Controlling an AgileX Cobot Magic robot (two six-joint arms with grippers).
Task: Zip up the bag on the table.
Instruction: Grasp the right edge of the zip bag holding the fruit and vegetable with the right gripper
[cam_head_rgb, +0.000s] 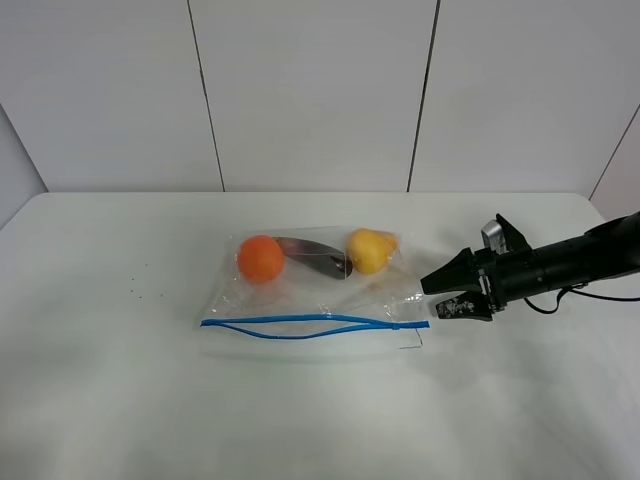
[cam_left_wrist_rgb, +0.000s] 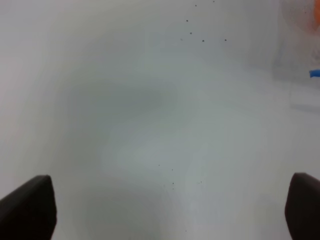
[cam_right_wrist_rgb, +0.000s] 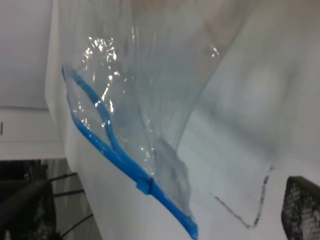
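The clear bag (cam_head_rgb: 310, 295) lies flat in the middle of the white table (cam_head_rgb: 120, 400). An orange fruit (cam_head_rgb: 260, 258), a dark purple vegetable (cam_head_rgb: 315, 257) and a yellow fruit (cam_head_rgb: 368, 250) show through it. Its blue zipper strip (cam_head_rgb: 300, 326) runs along the near edge; the two tracks stand apart over most of the length and join near the right end, by the slider (cam_right_wrist_rgb: 144, 186). My right gripper (cam_head_rgb: 448, 296) is open, low over the table, just right of the zipper's right end; both fingertips show. My left gripper (cam_left_wrist_rgb: 165, 210) is open over bare table, with the bag's edge (cam_left_wrist_rgb: 300, 50) far off.
A white panelled wall (cam_head_rgb: 310, 90) stands behind the table's far edge. A few tiny dark specks (cam_head_rgb: 135, 292) lie left of the bag. The left arm does not show in the exterior high view.
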